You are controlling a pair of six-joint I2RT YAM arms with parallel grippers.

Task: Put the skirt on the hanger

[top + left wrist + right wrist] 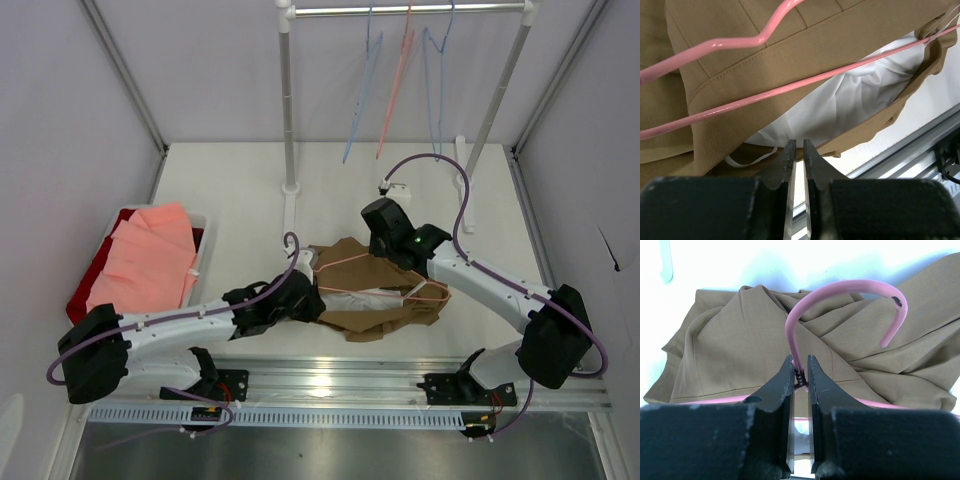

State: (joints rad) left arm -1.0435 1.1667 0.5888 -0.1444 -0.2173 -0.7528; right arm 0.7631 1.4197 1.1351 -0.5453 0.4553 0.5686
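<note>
The skirt [378,312] lay crumpled on the table [230,190] between the two arms, with the hanger [791,88] held up over it and one end already through its white loop. The right gripper [800,360] had its jaws nearly together, clamped on the hanger's twisted neck just under the curved top. The left gripper [799,142] sat at the near edge of the waistband, where the lining [840,105] spilled out. Its jaws stood only a slit apart, tips above the tan hem, and I could not tell whether any cloth was pinched between them. The skirt looked light and limp, a soft woven cloth that would sag and fold wherever it was not held. The stitched waistband seemed the firmest part and the sensible place to grip. The lining looked thinner and slicker, so a pinch that caught it alone would likely slide or drag the inner layer out without the shell. The hanger looked like thin, coated wire, light and a little springy. Held at the neck, it would tend to swivel, so the skirt's weight on one arm could tip it.
</note>
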